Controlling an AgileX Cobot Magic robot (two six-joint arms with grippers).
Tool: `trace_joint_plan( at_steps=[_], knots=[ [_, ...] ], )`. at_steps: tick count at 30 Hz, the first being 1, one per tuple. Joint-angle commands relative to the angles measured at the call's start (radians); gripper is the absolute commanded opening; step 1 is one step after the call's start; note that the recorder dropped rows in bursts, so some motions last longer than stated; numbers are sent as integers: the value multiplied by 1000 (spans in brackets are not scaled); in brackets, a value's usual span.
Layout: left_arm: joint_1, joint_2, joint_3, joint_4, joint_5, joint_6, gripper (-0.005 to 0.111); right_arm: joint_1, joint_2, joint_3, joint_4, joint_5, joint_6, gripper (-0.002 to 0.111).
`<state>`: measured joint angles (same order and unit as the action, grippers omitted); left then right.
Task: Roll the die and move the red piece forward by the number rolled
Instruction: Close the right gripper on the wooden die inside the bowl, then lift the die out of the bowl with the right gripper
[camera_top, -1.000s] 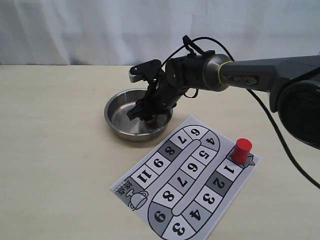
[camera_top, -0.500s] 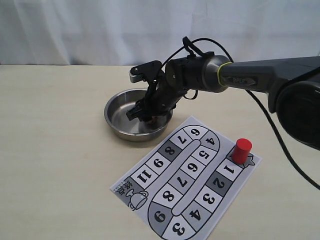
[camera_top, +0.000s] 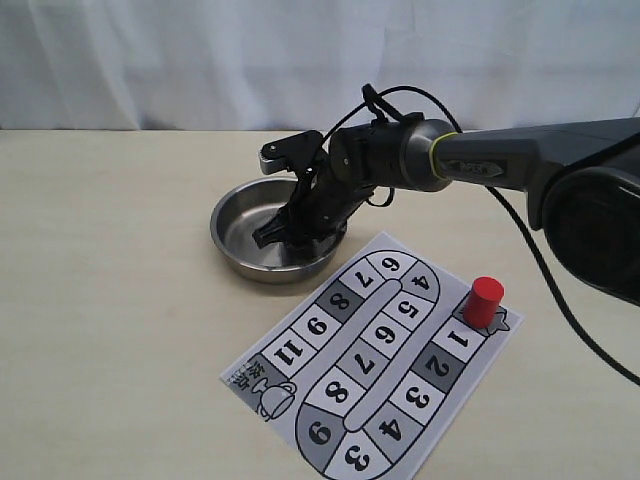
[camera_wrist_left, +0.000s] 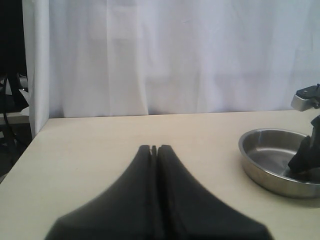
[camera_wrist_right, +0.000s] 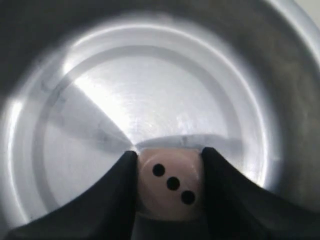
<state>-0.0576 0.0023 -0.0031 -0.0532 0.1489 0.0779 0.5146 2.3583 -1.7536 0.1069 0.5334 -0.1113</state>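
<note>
Readable on black-and-white printed paper game board (camera_top: 362, 360), lower centre of frame: squares 1, 2, 3, 4 along right edge, 11 near left corner; corner characters too small to read. Small beige wooden die with dark pips (camera_wrist_right: 170, 184) pinched between fingers of right end effector (camera_top: 285, 232), three-pip face toward wrist camera, inside round steel bowl (camera_top: 228, 250), upper centre. Glossy red cylinder piece (camera_top: 485, 301) upright at board's right corner beside square 1, well apart from both end effectors. Left end effector (camera_wrist_left: 154, 149) closed, empty, above beige table (camera_wrist_left: 90, 140).
</note>
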Motion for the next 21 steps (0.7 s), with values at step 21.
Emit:
trace_joint_plan(
  at_steps=[21],
  knots=[
    [-2,-2,3,-2,-6,-5,0,-1,-175,-27,85,244,-3,4]
  ],
)
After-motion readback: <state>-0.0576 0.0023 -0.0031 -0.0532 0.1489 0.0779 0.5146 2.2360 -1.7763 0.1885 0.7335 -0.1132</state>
